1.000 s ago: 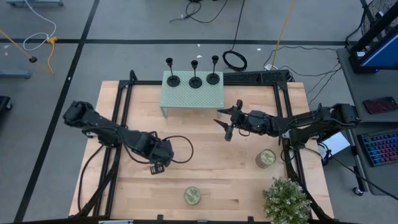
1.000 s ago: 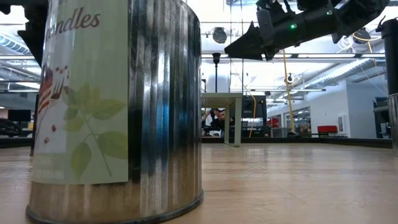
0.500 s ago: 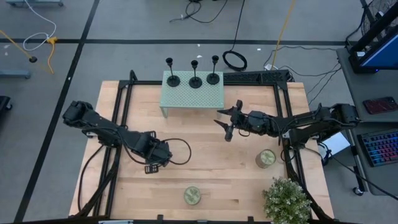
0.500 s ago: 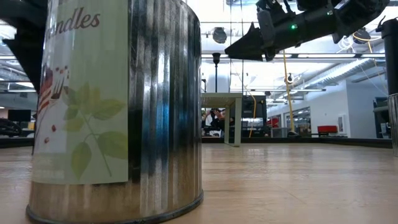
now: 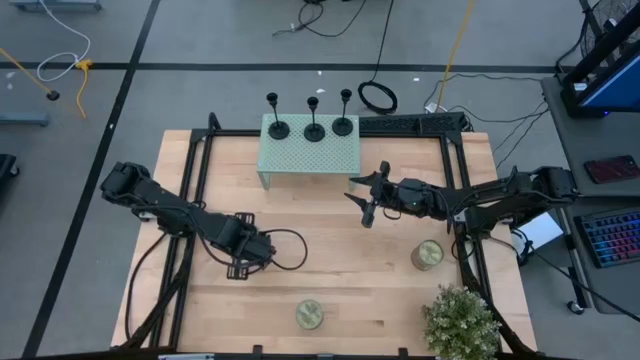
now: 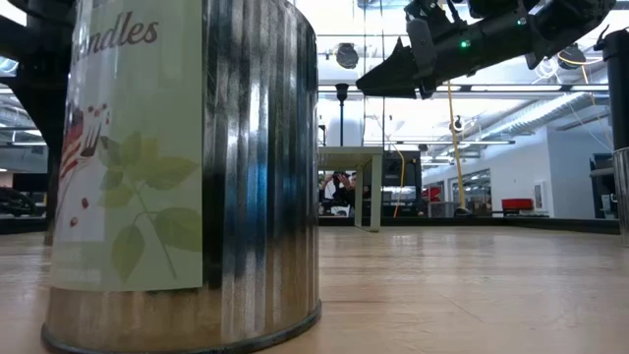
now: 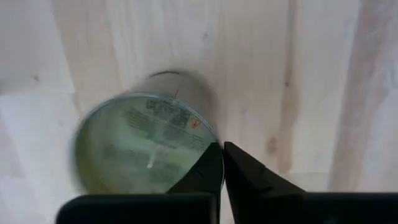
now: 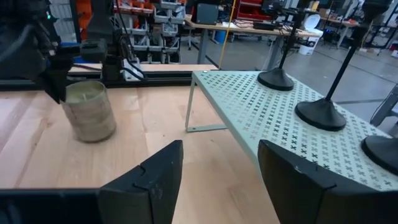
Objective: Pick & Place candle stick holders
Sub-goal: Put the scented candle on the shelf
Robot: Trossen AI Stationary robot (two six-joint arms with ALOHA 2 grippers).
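Where the table point(image 5: 340, 290) is seen from above, the left gripper point(image 5: 240, 268) is found low over the wood on the left half, and its fingers point(image 7: 245, 177) are closed on the rim of a candle tin. That tin point(image 7: 146, 146) is seen right below that gripper in the left wrist view, blurred and partly covered by the fingers. Another candle tin point(image 6: 182, 167) fills the left of the low view, so much of the table behind it is hidden. Farther right, the three candle stick holders point(image 5: 314, 127) are lined up on the pale green perforated stand point(image 5: 310, 158) at the table's far edge; in the right wrist view their tops are cut off. The right gripper point(image 5: 364, 205) is held in the air just in front of the stand, its fingers point(image 8: 149, 180) spread wide and empty. At the far right, a third tin point(image 5: 427, 254) and a potted plant point(image 5: 461, 322) are seen.
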